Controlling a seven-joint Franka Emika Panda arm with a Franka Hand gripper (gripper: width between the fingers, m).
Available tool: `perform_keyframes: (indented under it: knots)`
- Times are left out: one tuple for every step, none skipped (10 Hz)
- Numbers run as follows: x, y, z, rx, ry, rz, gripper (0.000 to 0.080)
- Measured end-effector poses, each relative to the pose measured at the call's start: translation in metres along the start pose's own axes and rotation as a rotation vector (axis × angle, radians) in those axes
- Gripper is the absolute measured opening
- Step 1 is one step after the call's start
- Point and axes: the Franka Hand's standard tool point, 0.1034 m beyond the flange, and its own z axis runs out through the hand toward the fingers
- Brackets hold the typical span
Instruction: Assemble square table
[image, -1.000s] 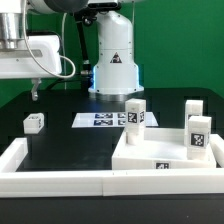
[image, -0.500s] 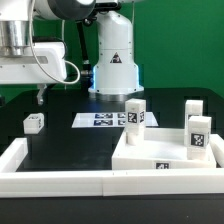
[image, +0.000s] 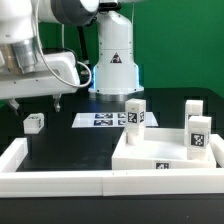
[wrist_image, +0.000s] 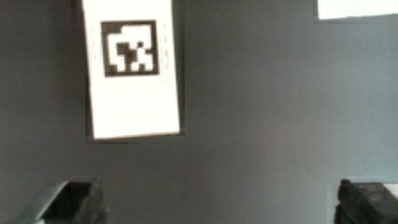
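The square table's flat white slab (image: 150, 152) lies at the exterior view's right, with a tag on its front edge. Three tagged leg blocks (image: 135, 113) (image: 192, 108) (image: 199, 136) stand upright on it. A fourth leg block (image: 34, 122) lies alone on the black surface at the left. My gripper (image: 36, 102) hangs open just above that loose block. In the wrist view the block (wrist_image: 134, 70) shows as a long white piece with a tag, ahead of the gripper (wrist_image: 217, 205), and nothing is between the fingertips (wrist_image: 71, 200).
The marker board (image: 103, 120) lies flat in the middle, between the loose block and the slab. A long white rail (image: 60, 172) borders the black surface at the front and left. The robot's base (image: 113, 60) stands at the back. A white corner (wrist_image: 356, 8) shows at the wrist view's edge.
The arm has come down and toward the exterior view's right, bringing the gripper over the loose leg block. Its jaws stayed open. The parts have not moved.
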Motion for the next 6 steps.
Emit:
perform_keyframes:
  knots:
    - [0.000, 0.006, 0.002, -0.014, -0.049, -0.020, 0.0648]
    - [-0.006, 0.012, 0.002, -0.004, -0.136, -0.023, 0.0648]
    - [-0.010, 0.013, 0.005, 0.011, -0.192, -0.020, 0.0648]
    - [-0.014, 0.013, 0.005, 0.021, -0.229, -0.025, 0.0648]
    - [-0.020, 0.011, 0.003, 0.042, -0.297, -0.024, 0.0648]
    - [-0.015, 0.011, 0.004, 0.038, -0.294, -0.028, 0.0648]
